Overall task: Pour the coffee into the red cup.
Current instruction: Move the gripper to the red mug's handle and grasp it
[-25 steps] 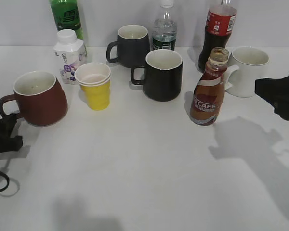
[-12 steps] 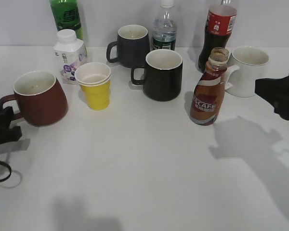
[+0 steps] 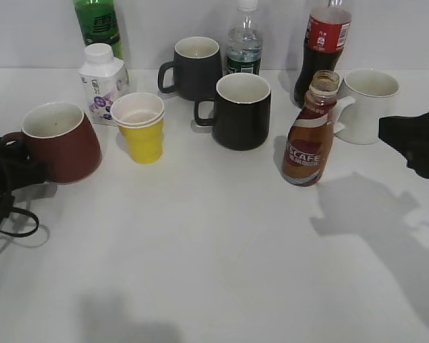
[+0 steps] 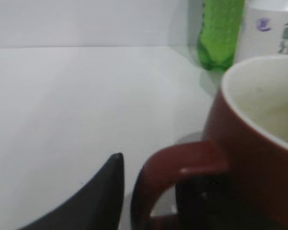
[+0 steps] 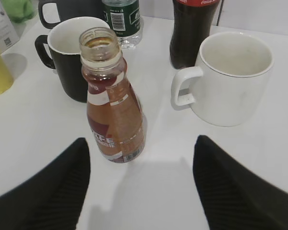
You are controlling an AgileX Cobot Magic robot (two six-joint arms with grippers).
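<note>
A: Exterior view: what has changed?

B: The left gripper has advanced from the table edge to the loop handle of the red cup, which has shifted slightly and looks a little tilted. The coffee, uncapped, stands untouched right of centre, beside a white mug and a black mug; the right gripper has not moved.

A: Left wrist view?

B: The red cup fills the right side, handle toward the camera. One dark finger lies just left of the handle; the other is hidden, so whether the fingers are closed on it cannot be told.

A: Right wrist view?

B: The coffee stands upright between the two fingers, which are spread wide and well clear of it, the right gripper holding nothing.

A: Meaning for the task?

B: Likely the cup is being secured first; the bottle grasp and the pour are not yet begun.
</note>
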